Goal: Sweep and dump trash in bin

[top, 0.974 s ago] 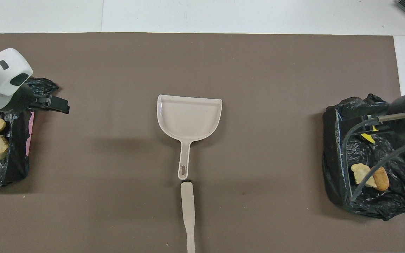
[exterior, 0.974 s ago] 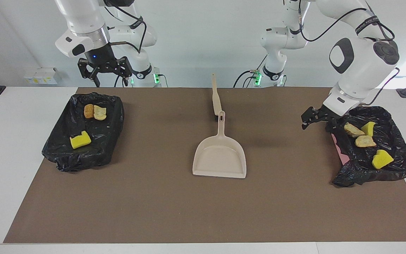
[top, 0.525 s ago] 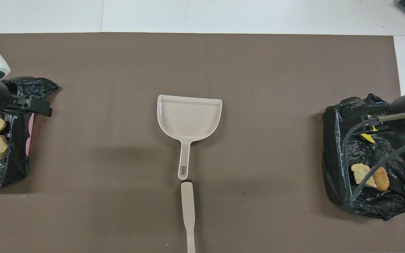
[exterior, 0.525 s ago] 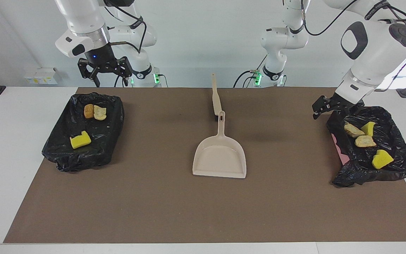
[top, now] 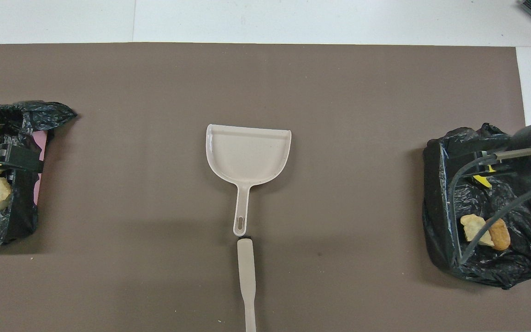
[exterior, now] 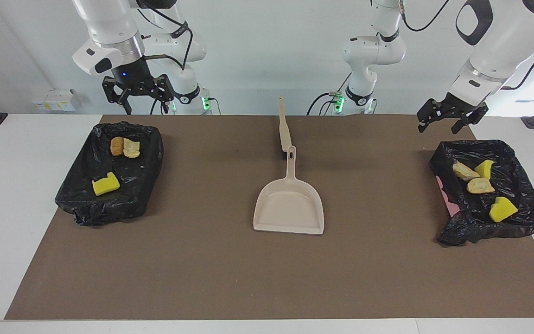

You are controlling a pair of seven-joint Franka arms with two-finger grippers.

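Facing view is showing two black-lined bins lying on the brown mat (exterior: 267, 278), one at each end of the table, and seven scraps of trash are sitting inside them. The bin at the right arm's end (exterior: 109, 208) is holding three: one yellow sponge piece (exterior: 105, 184) and two tan foam chunks (exterior: 124, 147). The bin at the left arm's end (exterior: 526, 218) is holding four: two yellow pieces (exterior: 502, 209) and two tan chunks (exterior: 479, 186). One beige dustpan (exterior: 289, 208) is lying mid-table, one beige brush (exterior: 284, 124) just beside its handle, nearer the robots. The right gripper (exterior: 138, 95) and left gripper (exterior: 450, 118) are hanging released, grasping nothing, each over its own bin's robot-side edge.
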